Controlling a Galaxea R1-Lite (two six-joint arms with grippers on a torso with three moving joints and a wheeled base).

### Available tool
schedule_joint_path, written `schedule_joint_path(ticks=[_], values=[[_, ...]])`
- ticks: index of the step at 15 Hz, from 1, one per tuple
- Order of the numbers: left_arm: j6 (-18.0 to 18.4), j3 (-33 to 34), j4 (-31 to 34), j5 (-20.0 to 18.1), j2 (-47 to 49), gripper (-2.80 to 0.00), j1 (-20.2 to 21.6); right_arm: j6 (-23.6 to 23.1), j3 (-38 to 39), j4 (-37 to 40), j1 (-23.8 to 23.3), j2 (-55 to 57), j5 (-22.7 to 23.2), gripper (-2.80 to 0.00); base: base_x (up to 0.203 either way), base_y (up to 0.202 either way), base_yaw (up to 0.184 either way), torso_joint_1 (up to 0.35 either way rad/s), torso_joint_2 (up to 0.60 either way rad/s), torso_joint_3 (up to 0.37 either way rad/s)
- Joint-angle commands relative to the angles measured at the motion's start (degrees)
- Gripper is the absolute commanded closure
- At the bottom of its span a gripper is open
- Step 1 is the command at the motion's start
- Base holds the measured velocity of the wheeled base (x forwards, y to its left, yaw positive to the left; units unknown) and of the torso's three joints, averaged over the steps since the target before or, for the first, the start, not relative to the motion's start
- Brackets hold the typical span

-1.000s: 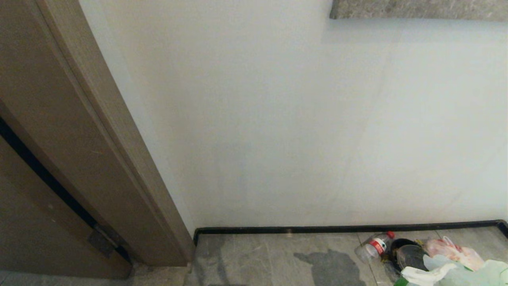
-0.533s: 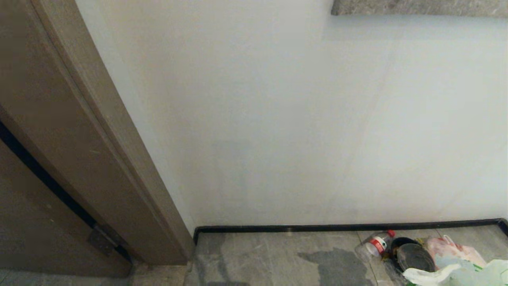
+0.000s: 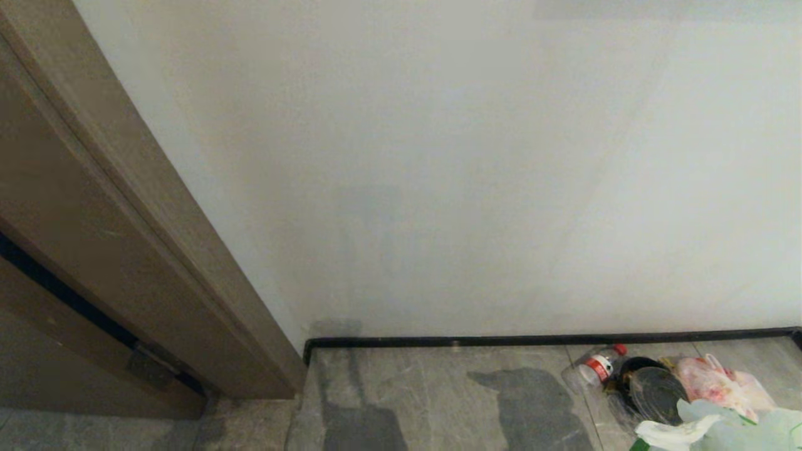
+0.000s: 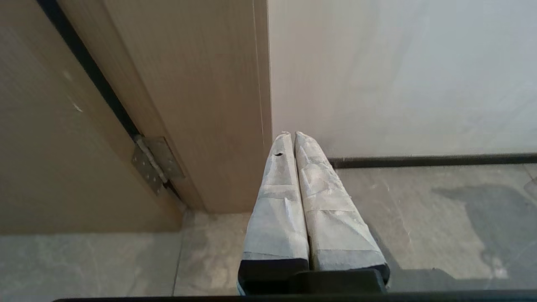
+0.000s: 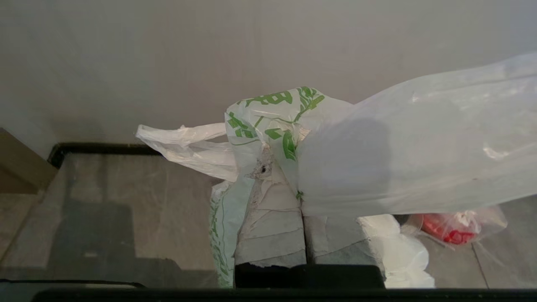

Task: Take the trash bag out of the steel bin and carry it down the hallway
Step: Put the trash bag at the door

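Right gripper (image 5: pixel 293 167) clamped on trash bag (image 5: pixel 272 117), bag held up off hallway floor (image 5: pixel 126 201) near white wall | left gripper (image 4: pixel 293 138) pressed together, nothing held, parked by door frame (image 4: pixel 201 105) | black container (image 3: pixel 648 391) seen beside bottle (image 3: pixel 592 369)

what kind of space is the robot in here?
Likely an indoor hallway corner: grey marbled floor tiles, plain white wall with black skirting, and a brown door frame with a hinge.
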Motion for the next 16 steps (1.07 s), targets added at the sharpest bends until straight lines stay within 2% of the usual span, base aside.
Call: schedule_joint_path(ticks=[1,16], values=[[0.0,0.0,0.0,0.0,0.1,0.00,0.0,-0.1,0.0,0.0,0.0,-2.2,0.0,0.00,0.000,0.000,0.000,0.002,0.00,-0.202],[0.0,0.0,0.0,0.0,0.1,0.00,0.0,-0.3,0.0,-0.1,0.0,-2.2,0.2,0.00,0.000,0.000,0.000,0.002,0.00,-0.197]])
